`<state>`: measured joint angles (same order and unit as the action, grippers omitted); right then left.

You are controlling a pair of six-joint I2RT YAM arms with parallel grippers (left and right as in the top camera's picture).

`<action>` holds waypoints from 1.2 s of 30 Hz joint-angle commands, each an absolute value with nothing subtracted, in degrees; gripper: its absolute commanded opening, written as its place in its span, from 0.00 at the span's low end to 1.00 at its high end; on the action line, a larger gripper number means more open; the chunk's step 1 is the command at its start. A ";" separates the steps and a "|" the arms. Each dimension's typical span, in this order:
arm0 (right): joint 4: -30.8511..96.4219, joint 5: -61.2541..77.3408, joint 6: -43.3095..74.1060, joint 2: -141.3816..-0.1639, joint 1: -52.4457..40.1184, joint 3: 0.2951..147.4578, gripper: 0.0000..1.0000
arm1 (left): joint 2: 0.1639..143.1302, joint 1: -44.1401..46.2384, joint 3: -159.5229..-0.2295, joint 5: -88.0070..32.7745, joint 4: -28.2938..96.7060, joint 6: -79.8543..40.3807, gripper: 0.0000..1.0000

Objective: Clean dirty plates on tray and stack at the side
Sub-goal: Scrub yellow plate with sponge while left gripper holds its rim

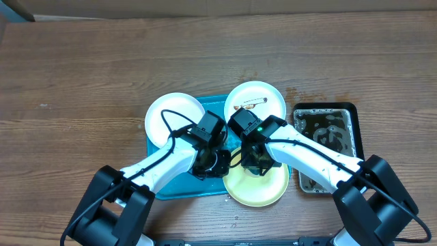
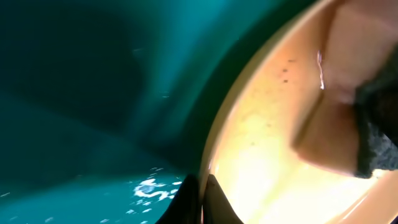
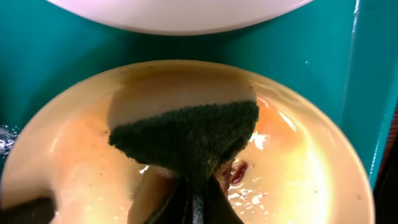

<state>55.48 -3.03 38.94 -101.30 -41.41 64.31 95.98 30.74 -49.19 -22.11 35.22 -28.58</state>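
Note:
A pale yellow-green plate lies at the front right corner of the turquoise tray. My right gripper is shut on a beige sponge with a dark green scrub side, pressed on this wet plate, beside a red-brown smear. My left gripper is shut on the plate's left rim, over the wet tray. A white plate sits at the tray's back left. Another white plate with brown smears sits at the back right; its edge shows in the right wrist view.
A black tray of murky water stands to the right of the plates on the wooden table. Both arms cross the front of the turquoise tray.

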 commanded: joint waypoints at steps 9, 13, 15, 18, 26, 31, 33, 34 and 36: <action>54.98 -2.09 38.74 -99.98 -41.50 63.72 0.04 | 91.05 24.05 -48.93 -21.06 38.85 -25.28 0.04; 53.54 4.51 37.45 -99.98 -41.50 63.72 0.04 | 91.05 24.60 -48.93 -21.19 40.27 -25.30 0.04; 51.64 9.43 31.99 -99.96 -41.52 63.75 0.04 | 91.05 24.88 -48.93 -21.21 40.58 -25.28 0.04; 52.88 5.45 32.23 -99.85 -41.47 64.49 0.04 | 91.05 25.06 -48.93 -20.97 40.71 -24.67 0.04; 58.08 -9.32 34.04 -99.59 -40.73 68.62 0.04 | 91.05 24.99 -48.93 -18.98 42.41 -24.21 0.04; 59.86 -3.51 34.04 -100.01 -41.34 68.53 0.04 | 90.98 24.99 -48.93 -19.05 42.37 -24.23 0.04; 59.96 -1.78 34.06 -99.98 -42.00 68.14 0.04 | 90.94 24.99 -48.93 -19.07 42.37 -24.23 0.04; 59.79 -1.26 34.06 -100.01 -42.37 67.90 0.04 | 90.94 24.99 -48.93 -19.09 42.37 -24.23 0.04; 59.09 -0.73 34.06 -100.01 -43.22 67.20 0.04 | 90.94 24.99 -48.93 -19.07 42.39 -24.23 0.04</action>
